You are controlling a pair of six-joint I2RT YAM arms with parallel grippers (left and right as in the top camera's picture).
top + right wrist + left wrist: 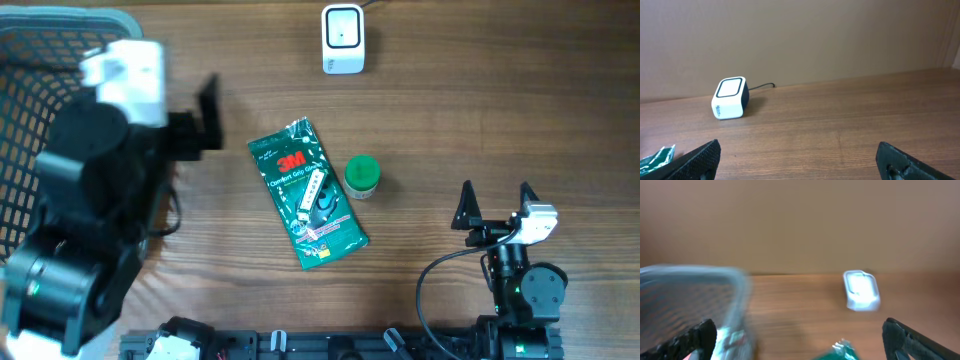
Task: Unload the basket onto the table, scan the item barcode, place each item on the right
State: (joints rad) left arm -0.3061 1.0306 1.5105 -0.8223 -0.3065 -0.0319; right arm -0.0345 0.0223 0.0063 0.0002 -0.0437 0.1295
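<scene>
A green 3M packet [305, 192] lies flat in the middle of the table, and a small jar with a green cap [362, 176] stands against its right side. The white barcode scanner [342, 38] sits at the far edge, its window facing up. My left gripper [800, 332] is open and empty, raised by the basket to the left of the packet. The packet's top corner [841, 351] shows low in the blurred left wrist view, the scanner [861, 290] beyond it. My right gripper [496, 195] is open and empty at the near right, facing the far edge.
A dark mesh basket [30, 120] fills the far left under my left arm; its rim [690, 272] and a pale packet inside [732, 340] show in the left wrist view. The scanner's cable runs off the far edge.
</scene>
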